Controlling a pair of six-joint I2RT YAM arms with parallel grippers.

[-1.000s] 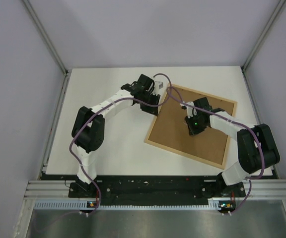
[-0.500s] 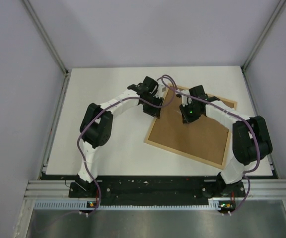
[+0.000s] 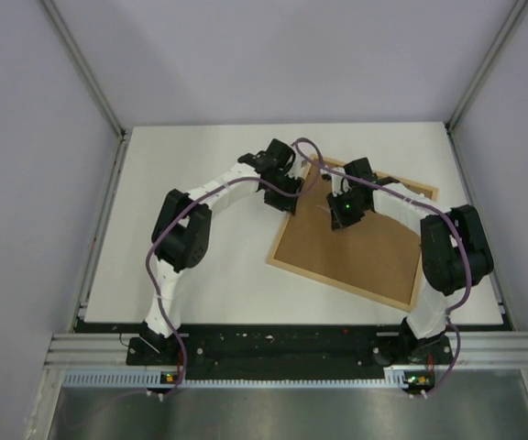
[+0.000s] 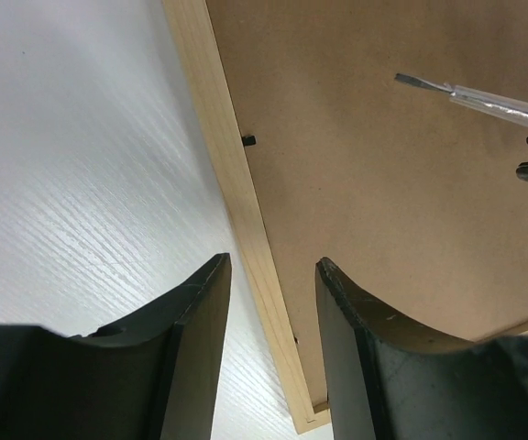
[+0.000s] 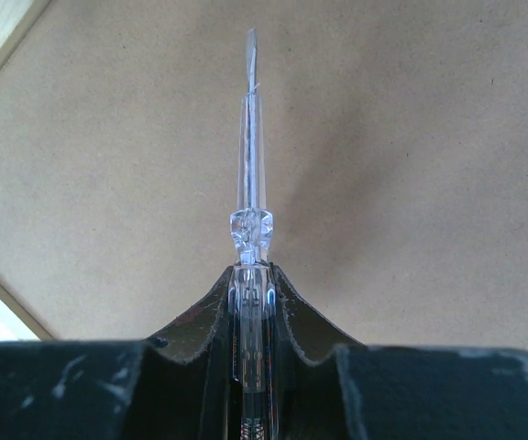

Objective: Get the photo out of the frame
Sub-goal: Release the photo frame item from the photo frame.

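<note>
I judge the face-down frame [image 3: 360,261] stiff and light, best gripped by its left rail [image 4: 230,174]; left hand [image 4: 273,268] spread, right hand [image 5: 253,275] pinching a screwdriver [image 5: 250,128].

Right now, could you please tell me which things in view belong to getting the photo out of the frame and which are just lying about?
In the job:
- the frame, lying back up
- its black retaining tab
- the clear screwdriver in the right claw
- the open left claw at the frame's edge

Lying about:
- only the white table; no stray items visible

The photo is hidden.
</note>
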